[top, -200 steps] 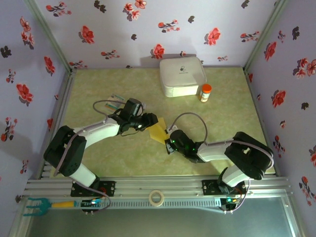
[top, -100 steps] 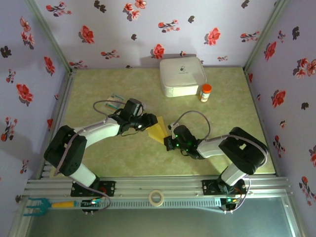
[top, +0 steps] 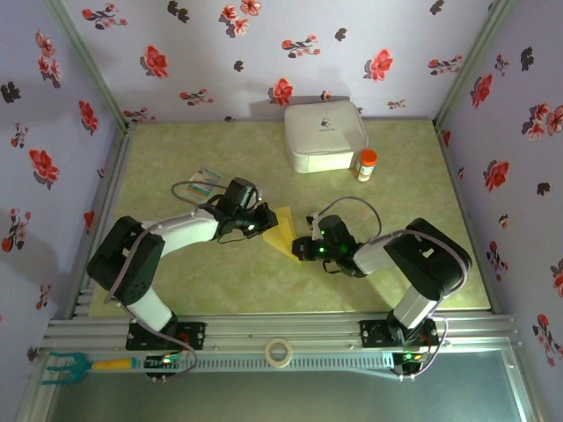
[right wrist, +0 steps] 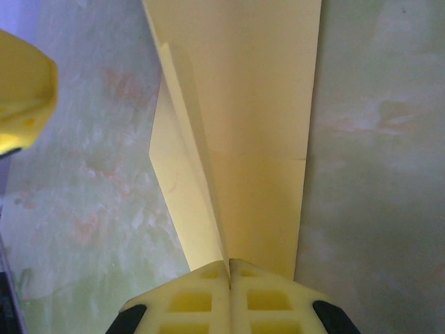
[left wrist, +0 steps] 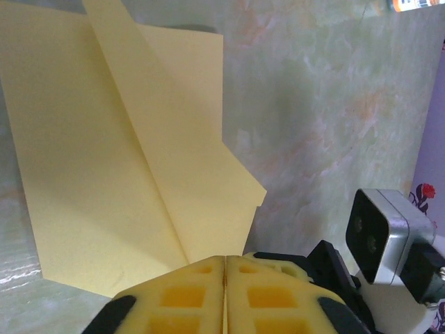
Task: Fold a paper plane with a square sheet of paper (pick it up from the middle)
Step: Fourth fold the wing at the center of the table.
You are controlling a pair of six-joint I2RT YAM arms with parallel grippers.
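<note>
My left tool (left wrist: 225,260) and right tool (right wrist: 229,263) are both clenched on the folded yellow paper (top: 283,230). It sits between them mid-surface (top: 396,220), and its crease leads straight away from my right tool.

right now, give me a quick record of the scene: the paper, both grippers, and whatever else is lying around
paper: yellow sheet, partly folded, long creases, held between the two grippers
left gripper: shut on the sheet's edge
right gripper: shut on the sheet at a fold
at the back: white box, orange-capped bottle beside it
near the left arm: small card
</note>
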